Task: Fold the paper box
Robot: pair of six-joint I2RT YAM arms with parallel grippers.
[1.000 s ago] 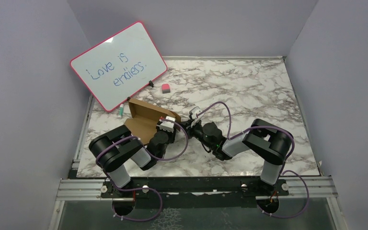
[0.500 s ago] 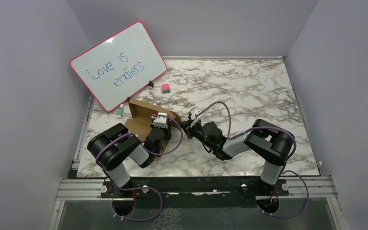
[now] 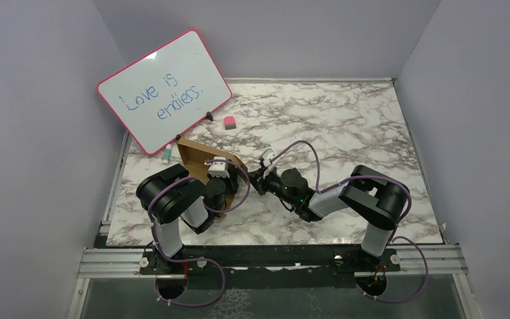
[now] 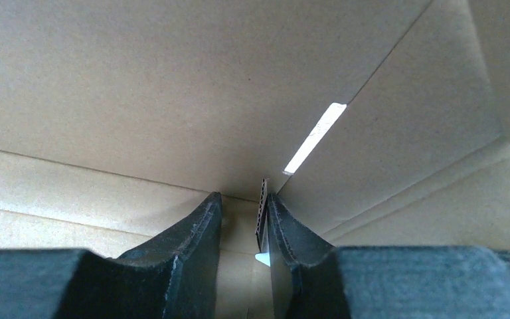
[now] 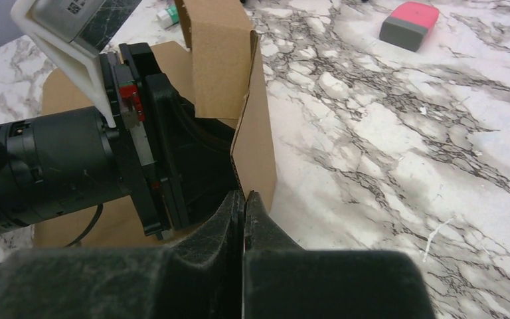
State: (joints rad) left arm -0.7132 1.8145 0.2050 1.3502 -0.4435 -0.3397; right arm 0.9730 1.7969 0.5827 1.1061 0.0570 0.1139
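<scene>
**Box stood at the bench's left, both end effectors at it**

The marble bench [image 3: 345,126] carried everything. A pink-rimmed whiteboard [image 3: 164,92] leaned at its far left corner. Just near of it sat the box [image 3: 194,155], part-folded, with brown walls raised on its far and right sides and its floor lying flat toward the left arm.

The left end effector [image 4: 242,219] reached into the box from the near side. Its wrist view was filled by cardboard: floor below, a wall ahead, another to the right, and a bright slit where the two met. Its jaws stood narrowly apart. The corrugated edge of a thin upright cardboard piece stood between them, against the right-hand finger [image 4: 285,232], with a gap still showing on the other side.

The right end effector [image 5: 244,203] came in from the box's right. Its jaws were closed together, the tips pinching the edge of the right wall between them.

A pink and grey eraser [image 3: 229,121] lay beyond the box, well apart from it. A small marker [image 3: 167,154] lay just left of the box.
</scene>
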